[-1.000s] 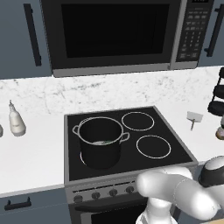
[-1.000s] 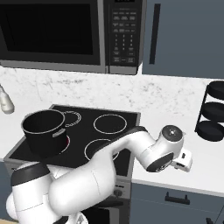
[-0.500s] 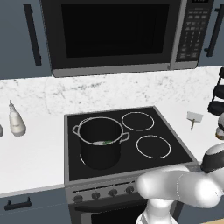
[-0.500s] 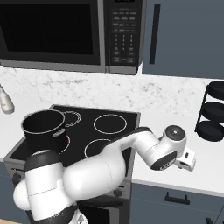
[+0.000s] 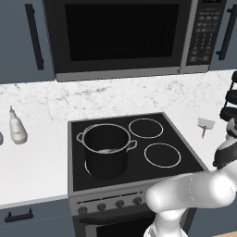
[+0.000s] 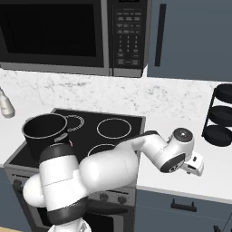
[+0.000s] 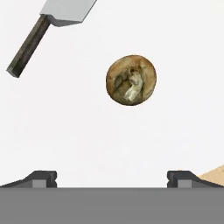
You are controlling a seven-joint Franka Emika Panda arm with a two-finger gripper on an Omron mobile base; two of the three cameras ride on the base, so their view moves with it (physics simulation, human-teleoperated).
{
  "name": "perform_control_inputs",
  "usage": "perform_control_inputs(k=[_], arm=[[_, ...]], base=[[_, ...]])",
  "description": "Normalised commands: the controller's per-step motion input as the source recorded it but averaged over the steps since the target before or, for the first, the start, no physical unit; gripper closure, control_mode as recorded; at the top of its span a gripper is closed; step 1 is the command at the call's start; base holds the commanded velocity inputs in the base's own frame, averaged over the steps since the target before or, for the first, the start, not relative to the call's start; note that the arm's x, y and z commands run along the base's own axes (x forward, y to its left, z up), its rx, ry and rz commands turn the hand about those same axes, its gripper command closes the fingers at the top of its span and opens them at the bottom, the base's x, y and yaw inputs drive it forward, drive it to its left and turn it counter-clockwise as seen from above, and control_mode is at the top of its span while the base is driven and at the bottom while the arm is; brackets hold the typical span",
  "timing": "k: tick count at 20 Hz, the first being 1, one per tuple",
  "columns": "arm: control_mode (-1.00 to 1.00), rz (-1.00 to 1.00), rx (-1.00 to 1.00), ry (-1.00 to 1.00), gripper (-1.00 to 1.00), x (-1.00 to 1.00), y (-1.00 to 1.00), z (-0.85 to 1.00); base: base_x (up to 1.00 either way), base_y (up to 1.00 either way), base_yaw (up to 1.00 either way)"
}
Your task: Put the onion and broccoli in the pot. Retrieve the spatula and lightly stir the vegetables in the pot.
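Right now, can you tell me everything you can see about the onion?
The onion is a small round bulb with mottled brown and tan skin and a pale, whitish patch in its middle. In the hand view it lies alone on the plain white counter, whole and unpeeled, touching nothing else. The spatula lies apart from it. The open gripper hangs above, not touching it; the onion lies ahead of the two fingertips, a little right of the middle between them.

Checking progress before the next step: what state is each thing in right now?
onion: on the counter, untouched
spatula: lying flat on the counter
pot: upright on the stove, uncovered, green bit inside
tool: open, empty, above the onion
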Motion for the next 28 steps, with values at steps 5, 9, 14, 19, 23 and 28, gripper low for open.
perform_control_inputs(k=[5, 9, 14, 19, 23, 28], arm=[[-1.0, -0.02, 0.0, 0.01, -1.0, 0.12, -0.2, -0.17], [-1.0, -0.02, 0.0, 0.0, -1.0, 0.16, -0.17, -0.1], [-1.0, -0.01, 0.0, 0.0, -1.0, 0.25, -0.02, -0.12], [-1.0, 0.0, 0.0, 0.0, -1.0, 0.21, -0.04, -0.14], [-1.0, -0.04, 0.0, 0.02, -1.0, 0.05, -0.1, -0.15], [-1.0, -0.06, 0.0, 0.03, -1.0, 0.03, -0.14, -0.13]], base=[[0.0, 0.0, 0.0], [0.0, 0.0, 0.0], [0.0, 0.0, 0.0], [0.0, 0.0, 0.0], [0.0, 0.0, 0.0], [0.0, 0.0, 0.0]])
